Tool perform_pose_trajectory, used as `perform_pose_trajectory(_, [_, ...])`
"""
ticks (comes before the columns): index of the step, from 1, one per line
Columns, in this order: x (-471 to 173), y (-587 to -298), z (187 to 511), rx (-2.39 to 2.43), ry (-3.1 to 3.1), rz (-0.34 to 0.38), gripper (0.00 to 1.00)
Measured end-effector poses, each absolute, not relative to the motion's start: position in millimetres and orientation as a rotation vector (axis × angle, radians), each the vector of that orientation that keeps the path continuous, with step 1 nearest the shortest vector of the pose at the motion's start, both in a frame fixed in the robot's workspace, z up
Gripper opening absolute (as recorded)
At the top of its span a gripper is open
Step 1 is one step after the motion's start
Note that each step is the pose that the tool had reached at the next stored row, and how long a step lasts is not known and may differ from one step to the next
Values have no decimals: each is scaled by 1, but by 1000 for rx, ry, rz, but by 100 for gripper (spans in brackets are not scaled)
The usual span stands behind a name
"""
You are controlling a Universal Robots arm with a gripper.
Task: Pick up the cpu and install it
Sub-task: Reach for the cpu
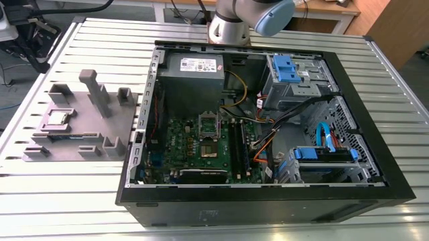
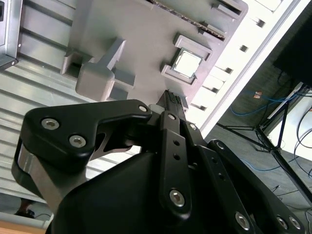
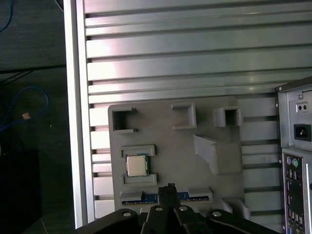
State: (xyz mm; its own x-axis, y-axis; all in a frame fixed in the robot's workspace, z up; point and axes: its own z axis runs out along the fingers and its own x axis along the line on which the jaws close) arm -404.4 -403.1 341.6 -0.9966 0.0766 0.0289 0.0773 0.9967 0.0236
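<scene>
The cpu [image 1: 57, 117] is a small silvery square chip lying flat in a raised pocket of the grey fixture plate [image 1: 80, 108], on the exterior view's left beside the open computer case. Both wrist views look down on the cpu [image 3: 137, 165] [image 2: 188, 63] in its pocket on the plate [image 3: 170, 146]. My gripper [image 3: 169, 188] [image 2: 174, 99] hangs well above the plate, its black fingertips together with nothing between them, a short way off from the cpu. The silver-framed socket [image 1: 209, 126] sits on the green motherboard inside the case.
The open computer case [image 1: 375, 165] lies on a slatted metal table [image 1: 87, 201], with a power supply [image 1: 191, 68], blue drive cages [image 1: 292, 70] and loose cables inside. A memory stick [image 3: 153, 197] rests in a slot on the plate, which also carries upright grey posts [image 1: 94, 90]. The case's rear panel [image 3: 296, 161] is close by.
</scene>
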Motion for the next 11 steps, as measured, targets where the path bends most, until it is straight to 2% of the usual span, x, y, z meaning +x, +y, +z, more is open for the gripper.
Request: perform_pose_trajectory(11, [-410,-406,333,-120,-3111,-39,11])
